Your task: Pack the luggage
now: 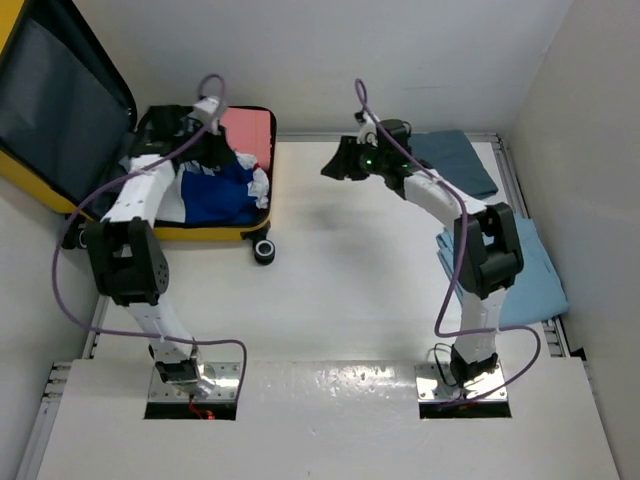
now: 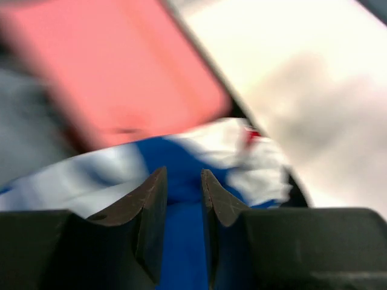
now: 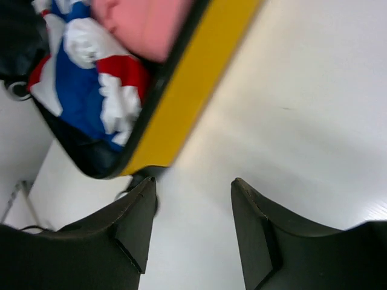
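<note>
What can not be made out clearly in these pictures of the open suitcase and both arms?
- Left end effector: left wrist view is motion-blurred, so its grip on the blue-and-white cloth is unclear.
- Yellow hard-shell suitcase interior: top view, left arm covers part.
- Folded teal cloth: top view, right arm hides part.

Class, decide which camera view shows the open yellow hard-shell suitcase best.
Top external: the yellow hard-shell suitcase shows lid, base and a wheel together. Right wrist catches only one yellow rim; left wrist only blurred clothing inside.
</note>
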